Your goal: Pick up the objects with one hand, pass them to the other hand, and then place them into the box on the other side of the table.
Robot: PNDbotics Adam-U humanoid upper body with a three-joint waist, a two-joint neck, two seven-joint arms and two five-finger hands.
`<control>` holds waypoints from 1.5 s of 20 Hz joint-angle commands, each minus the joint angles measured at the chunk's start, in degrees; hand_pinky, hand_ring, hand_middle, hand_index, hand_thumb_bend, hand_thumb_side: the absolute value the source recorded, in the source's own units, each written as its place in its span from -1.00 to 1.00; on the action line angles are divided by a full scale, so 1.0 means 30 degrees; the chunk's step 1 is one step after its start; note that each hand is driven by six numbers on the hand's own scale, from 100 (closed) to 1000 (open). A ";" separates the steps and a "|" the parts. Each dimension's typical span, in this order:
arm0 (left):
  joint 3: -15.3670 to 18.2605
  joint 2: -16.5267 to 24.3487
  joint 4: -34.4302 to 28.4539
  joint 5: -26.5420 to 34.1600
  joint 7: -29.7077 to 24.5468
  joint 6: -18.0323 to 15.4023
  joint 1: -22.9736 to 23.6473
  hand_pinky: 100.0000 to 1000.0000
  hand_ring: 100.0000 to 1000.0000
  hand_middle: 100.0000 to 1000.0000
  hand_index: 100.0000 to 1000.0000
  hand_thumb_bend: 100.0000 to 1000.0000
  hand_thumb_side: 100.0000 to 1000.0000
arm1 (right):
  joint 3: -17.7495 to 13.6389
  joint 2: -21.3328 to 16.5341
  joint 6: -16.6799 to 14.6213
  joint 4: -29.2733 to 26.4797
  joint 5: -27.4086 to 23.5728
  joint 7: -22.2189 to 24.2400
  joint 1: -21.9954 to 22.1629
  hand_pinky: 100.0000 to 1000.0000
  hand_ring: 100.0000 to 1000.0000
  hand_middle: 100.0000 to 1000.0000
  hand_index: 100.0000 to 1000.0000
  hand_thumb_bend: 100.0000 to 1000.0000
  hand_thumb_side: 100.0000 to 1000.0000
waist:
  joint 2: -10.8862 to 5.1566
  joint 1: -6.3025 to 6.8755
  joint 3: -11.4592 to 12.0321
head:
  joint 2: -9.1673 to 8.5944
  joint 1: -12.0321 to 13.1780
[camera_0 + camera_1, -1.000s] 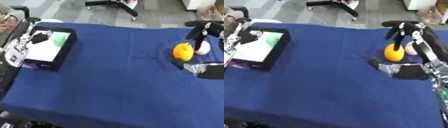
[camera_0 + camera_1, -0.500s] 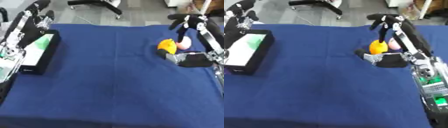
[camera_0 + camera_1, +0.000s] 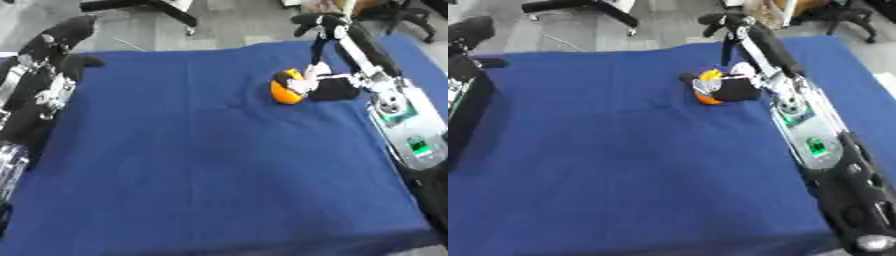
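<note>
**A:** Where's the thing to be picked up?

**B:** An orange ball lies on the blue tabletop, right of centre in the upper part of the frame. Something pale pink shows just behind it, mostly covered — I can't say what it is.

**A:** And the right hand?

**B:** The right hand is above the ball, reaching for the pale pink thing. Its dark palm is off to the ball's right and a thumb or finger tip shows at the ball's upper left edge, but the fingers are open, above and behind it. I'd judge that a reach for the pink thing, with the ball resting on the cloth and not lifted. The arm comes up from the lower right, which lets the hand wrap the pink thing from the side rather than press it flat.

**A:** The left hand?

**B:** The left hand is up at the upper left of the frame, above the tabletop's edge. Its fingers look straight and relaxed, holding nothing. It's well apart from the ball, probably waiting where a hand-over could meet it.

**A:** The box?

**B:** I can't make one out clearly — only a dark shape at the left edge in the right eye view. By the task, the ball would go across to that side once passed.
</note>
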 commanded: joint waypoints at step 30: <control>-0.1715 -0.3730 0.0405 -0.0669 -0.3402 -0.0856 0.1374 0.59 1.00 0.82 0.80 -1.00 0.21 | -0.2524 0.2094 0.0355 1.3999 0.3687 -0.2691 -0.4014 0.08 -0.41 0.15 0.56 -0.13 -0.68 | 0.0048 0.0476 0.1238 | -0.0045 -0.1999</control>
